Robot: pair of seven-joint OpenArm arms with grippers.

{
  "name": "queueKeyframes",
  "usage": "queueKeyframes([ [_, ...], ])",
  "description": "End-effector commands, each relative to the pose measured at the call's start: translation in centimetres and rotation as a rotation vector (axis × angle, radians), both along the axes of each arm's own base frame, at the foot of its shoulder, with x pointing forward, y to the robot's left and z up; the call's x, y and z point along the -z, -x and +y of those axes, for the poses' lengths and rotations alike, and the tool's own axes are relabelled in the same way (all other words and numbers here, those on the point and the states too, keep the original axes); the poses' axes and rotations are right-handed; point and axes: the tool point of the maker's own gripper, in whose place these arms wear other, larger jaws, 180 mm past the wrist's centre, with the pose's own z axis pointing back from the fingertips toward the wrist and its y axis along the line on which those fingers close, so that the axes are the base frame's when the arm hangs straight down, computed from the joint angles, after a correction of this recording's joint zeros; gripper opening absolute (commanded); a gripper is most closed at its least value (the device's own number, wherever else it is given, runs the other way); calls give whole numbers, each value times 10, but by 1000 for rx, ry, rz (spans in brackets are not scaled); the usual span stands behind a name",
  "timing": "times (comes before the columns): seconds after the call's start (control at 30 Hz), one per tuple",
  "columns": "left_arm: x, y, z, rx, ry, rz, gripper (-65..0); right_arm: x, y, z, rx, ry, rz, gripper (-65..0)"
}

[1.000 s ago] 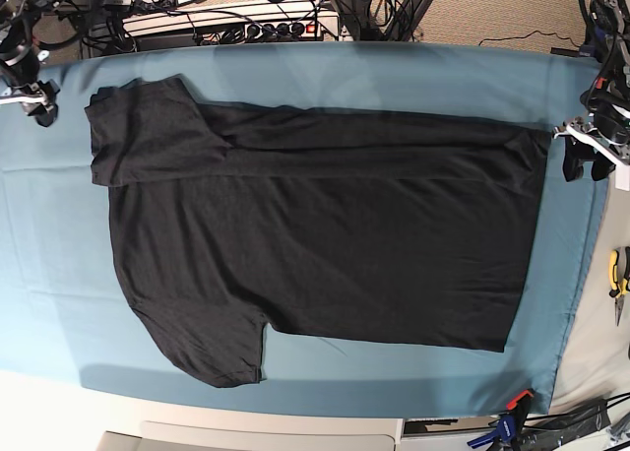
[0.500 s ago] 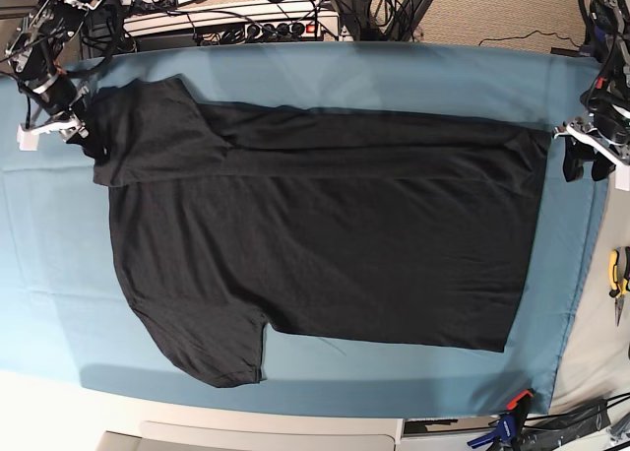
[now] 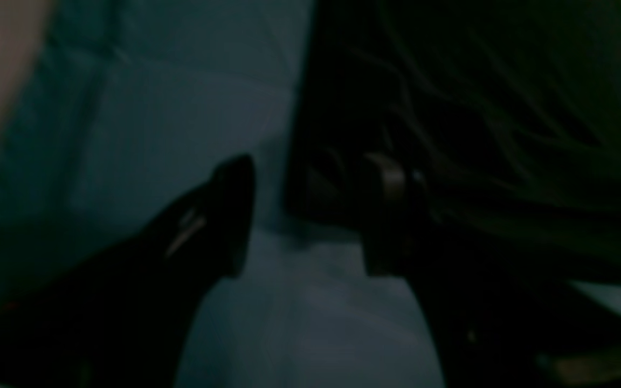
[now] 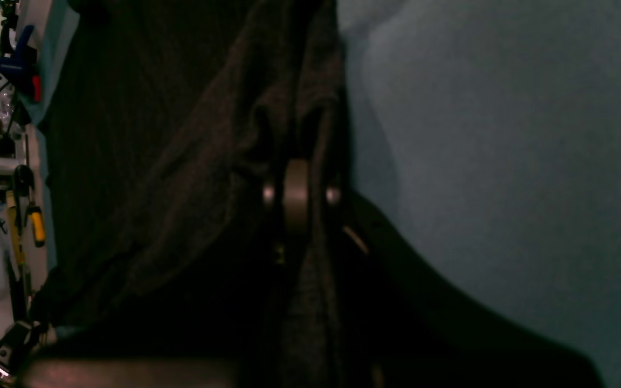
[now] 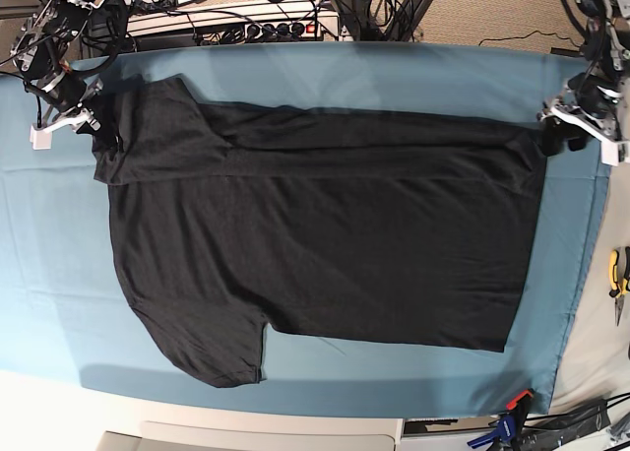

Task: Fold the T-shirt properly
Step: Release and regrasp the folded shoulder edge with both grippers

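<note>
One teal table cloth [image 5: 325, 72] under T-shirt [image 5: 325, 244]; right tool [image 4: 297, 196] clenching sleeve, left tool [image 3: 310, 215] released.

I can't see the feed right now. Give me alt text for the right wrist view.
Close-up from the right wrist camera: the right gripper is pinched shut on a bunched fold at the edge of the black T-shirt, which fills the left half of the frame. Teal table cloth fills the right half, and tools show at the far left edge.
</note>
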Motion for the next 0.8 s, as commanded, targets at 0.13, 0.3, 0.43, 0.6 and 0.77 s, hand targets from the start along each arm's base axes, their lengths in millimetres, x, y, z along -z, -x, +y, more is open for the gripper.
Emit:
queueKeyframes([
  [0.13, 7, -8, -3, -55, 74, -29, -328, 7, 10, 1, -41, 21, 64, -650],
  [0.3, 32, -9, 6, -134, 131, 21, -329, 7, 10, 1, -41, 19, 62, -650],
  [0.43, 38, -12, 7, -148, 153, 31, -329, 7, 10, 1, -41, 19, 62, -650],
  [0.6, 37, -11, 0, -127, 186, 28, -331, 7, 10, 1, -42, 18, 63, -650],
  [0.77, 35, -8, -7, -103, 219, 18, -331, 7, 10, 2, -43, 18, 65, -650],
])
